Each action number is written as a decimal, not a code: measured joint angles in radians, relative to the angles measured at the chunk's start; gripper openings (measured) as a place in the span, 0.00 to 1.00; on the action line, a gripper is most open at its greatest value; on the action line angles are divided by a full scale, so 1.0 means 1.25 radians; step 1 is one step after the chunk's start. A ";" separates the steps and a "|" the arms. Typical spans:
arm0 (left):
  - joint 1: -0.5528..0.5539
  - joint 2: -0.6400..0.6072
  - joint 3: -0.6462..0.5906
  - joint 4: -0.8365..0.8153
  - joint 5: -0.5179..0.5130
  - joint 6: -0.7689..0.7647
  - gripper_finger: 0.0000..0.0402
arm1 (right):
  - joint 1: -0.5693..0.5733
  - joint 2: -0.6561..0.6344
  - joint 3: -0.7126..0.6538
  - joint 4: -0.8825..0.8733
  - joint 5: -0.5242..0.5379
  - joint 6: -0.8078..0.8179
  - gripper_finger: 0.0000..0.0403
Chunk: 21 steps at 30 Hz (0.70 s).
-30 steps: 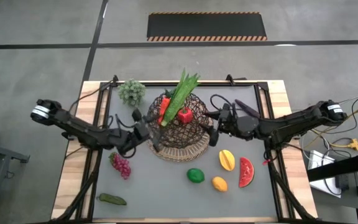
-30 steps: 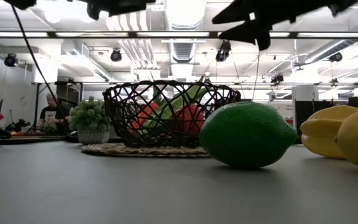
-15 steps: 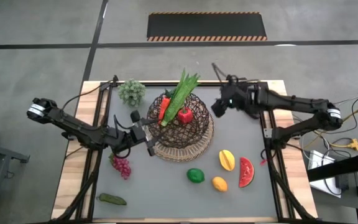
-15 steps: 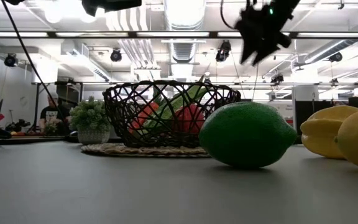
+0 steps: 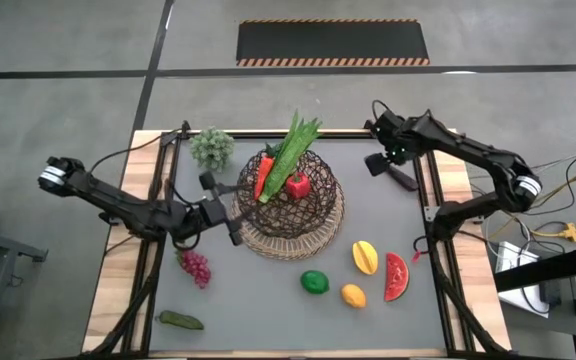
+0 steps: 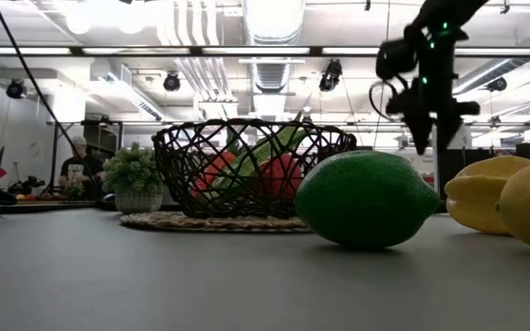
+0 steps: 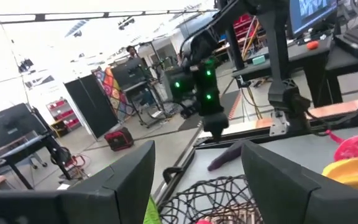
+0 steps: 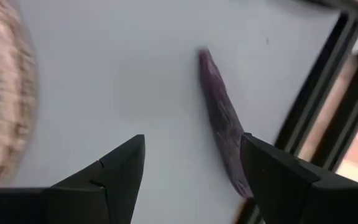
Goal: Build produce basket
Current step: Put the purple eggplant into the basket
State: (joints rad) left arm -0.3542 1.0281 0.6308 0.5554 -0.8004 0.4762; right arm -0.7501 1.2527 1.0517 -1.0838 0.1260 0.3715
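Swinging away from the basket (image 5: 290, 205), the right gripper (image 8: 191, 165) now hangs spread and empty over a purple vegetable (image 8: 224, 140), its far end in full view beyond the fingers; the left gripper (image 7: 197, 171) is also parted, empty.

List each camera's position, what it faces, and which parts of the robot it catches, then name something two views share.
High view: overhead, straight down on the table; both arms, basket, loose fruit.
Low view: table height, level across; lime up close, right gripper hanging beyond.
Left wrist view: on the left arm, looking over the basket rim; own open fingers in the foreground.
Right wrist view: on the right arm, down at a purple vegetable; own open fingers.
Shared: the purple vegetable also shows in the left wrist view.
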 joint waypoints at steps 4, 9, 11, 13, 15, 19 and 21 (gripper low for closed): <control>0.000 -0.029 0.000 -0.035 -0.002 0.004 0.55 | -0.023 0.032 -0.035 0.014 0.004 -0.007 0.61; 0.000 -0.050 0.000 -0.056 -0.003 0.023 0.55 | -0.046 0.112 -0.057 0.067 0.045 -0.042 0.61; 0.000 -0.052 0.000 -0.055 -0.003 0.026 0.55 | -0.053 0.153 -0.055 0.081 0.054 -0.062 0.61; 0.000 -0.052 0.000 -0.056 -0.004 0.026 0.55 | -0.057 0.195 -0.050 0.081 0.056 -0.080 0.61; 0.000 -0.053 0.000 -0.061 -0.008 0.026 0.55 | -0.060 0.232 -0.048 0.084 0.075 -0.097 0.61; 0.000 -0.052 0.000 -0.063 -0.010 0.026 0.55 | -0.069 0.285 -0.047 0.082 0.115 -0.130 0.61; 0.000 -0.052 0.000 -0.063 -0.011 0.025 0.55 | -0.072 0.304 -0.047 0.085 0.117 -0.143 0.61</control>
State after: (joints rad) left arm -0.3542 0.9634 0.6304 0.4767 -0.8145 0.5079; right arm -0.8401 1.6322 0.9924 -0.9780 0.2720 0.1932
